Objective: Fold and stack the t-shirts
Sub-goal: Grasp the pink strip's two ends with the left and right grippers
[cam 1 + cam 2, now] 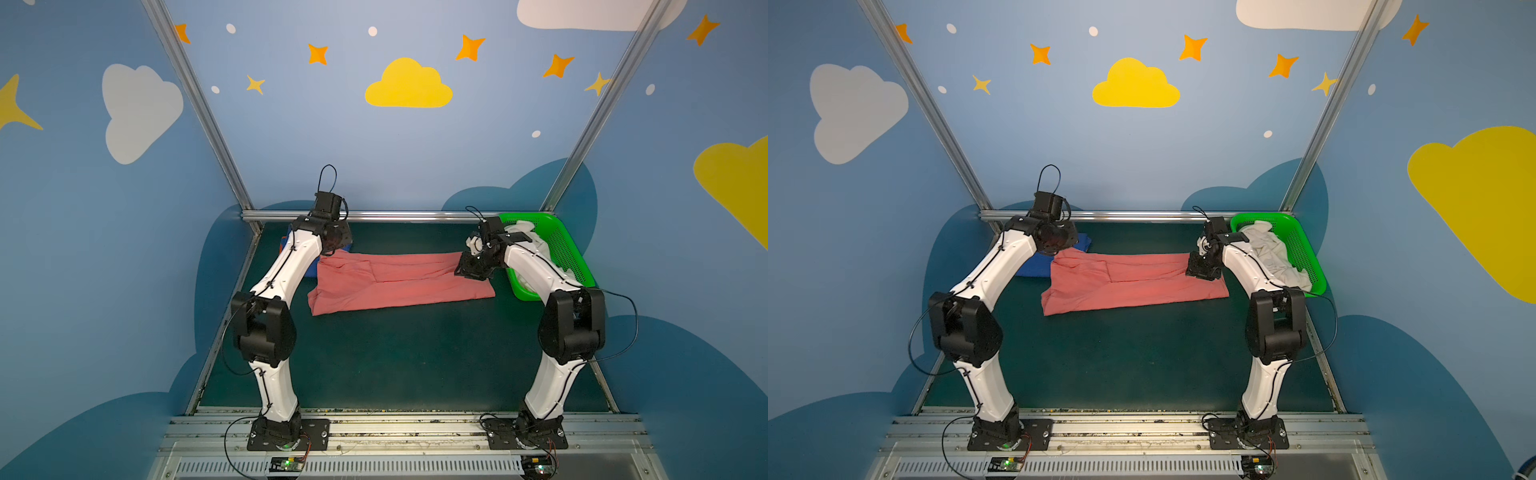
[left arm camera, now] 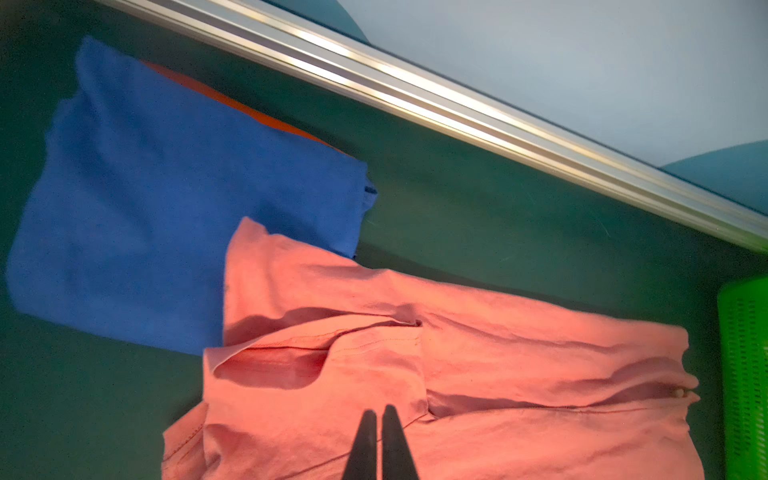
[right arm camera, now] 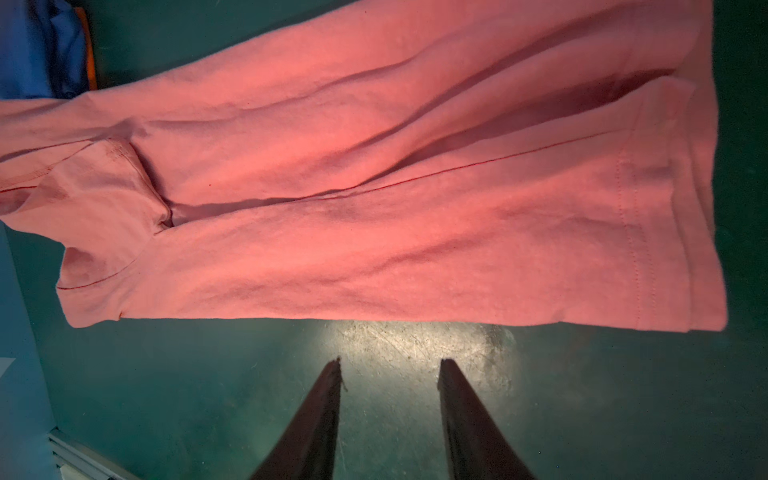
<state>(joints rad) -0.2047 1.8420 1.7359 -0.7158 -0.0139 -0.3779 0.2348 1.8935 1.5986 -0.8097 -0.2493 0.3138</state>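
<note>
A salmon-pink t-shirt, folded into a long strip, lies across the back of the green mat. My left gripper is shut and empty, hovering over the strip's sleeve end. My right gripper is open above the strip's hem end, and in the right wrist view its tips stand over bare mat beside the pink t-shirt. A folded royal blue t-shirt rests on an orange one at the back left. The pink collar corner overlaps the blue. A crumpled white t-shirt fills the basket.
A green mesh basket stands at the back right corner, close behind my right arm. An aluminium rail and blue wall panels close off the back and sides. Dark green mat stretches from the pink strip to the arm bases.
</note>
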